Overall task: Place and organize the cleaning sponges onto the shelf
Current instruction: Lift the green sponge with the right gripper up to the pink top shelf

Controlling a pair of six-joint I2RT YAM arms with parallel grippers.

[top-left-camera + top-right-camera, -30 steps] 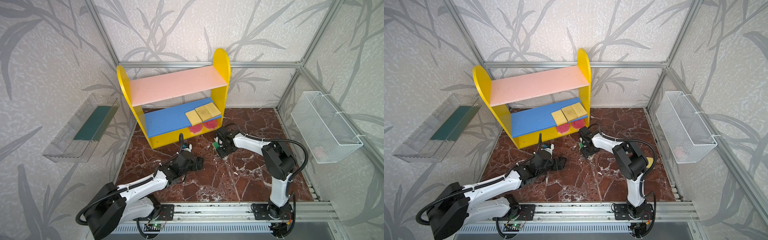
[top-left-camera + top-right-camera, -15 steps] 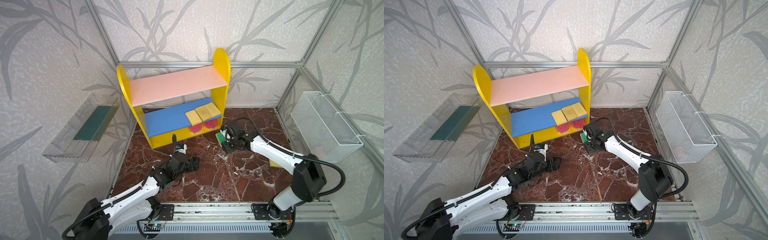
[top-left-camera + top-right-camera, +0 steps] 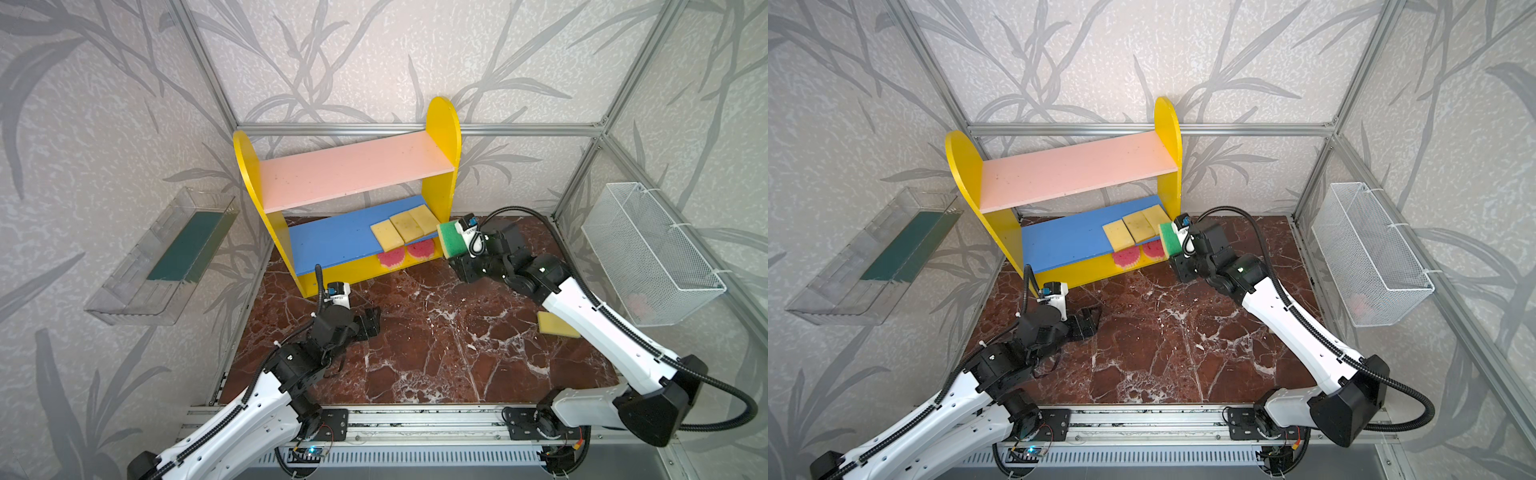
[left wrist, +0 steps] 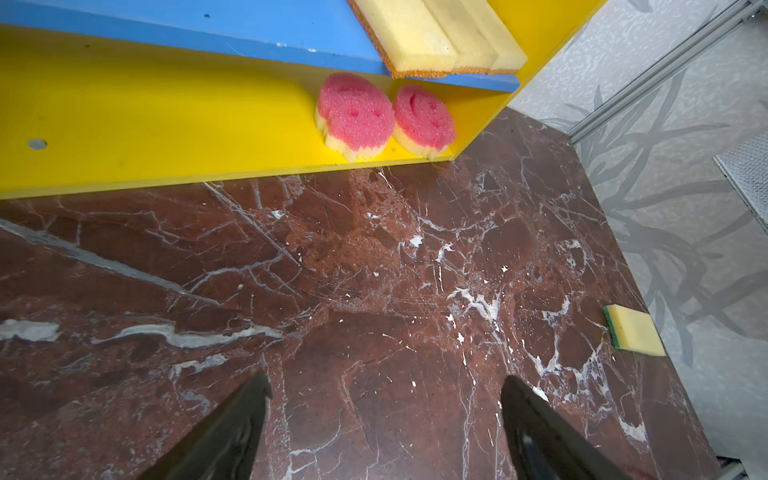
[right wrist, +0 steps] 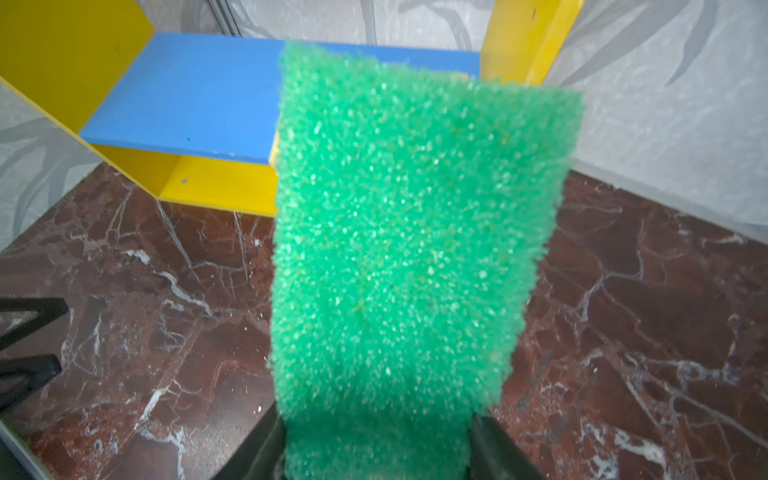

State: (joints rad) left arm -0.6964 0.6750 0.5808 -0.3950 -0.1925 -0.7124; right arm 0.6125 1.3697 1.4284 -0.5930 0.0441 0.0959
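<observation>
The shelf (image 3: 353, 176) stands at the back with a pink top board, a blue middle board (image 3: 332, 243) and a yellow base. Three pale yellow cleaning sponges (image 3: 405, 226) lie side by side at the blue board's right end. Beneath them, on the base, lean two round pink smiley sponges (image 4: 355, 114). My right gripper (image 5: 376, 436) is shut on a green-faced sponge (image 3: 451, 240), held above the floor just off the shelf's right front corner. Another yellow sponge (image 4: 633, 330) lies on the floor near the right wall, partly behind my right arm in a top view. My left gripper (image 4: 386, 384) is open and empty over the floor.
A clear plastic tray (image 3: 137, 286) with a dark green pad hangs on the left wall. A white wire basket (image 3: 648, 249) hangs on the right wall with something pink inside. The floor is dark red marble (image 3: 436, 353).
My right gripper has lifted the green-faced sponge off the floor and carried it up towards the shelf's right end. My left gripper has drawn back a little to the left.
</observation>
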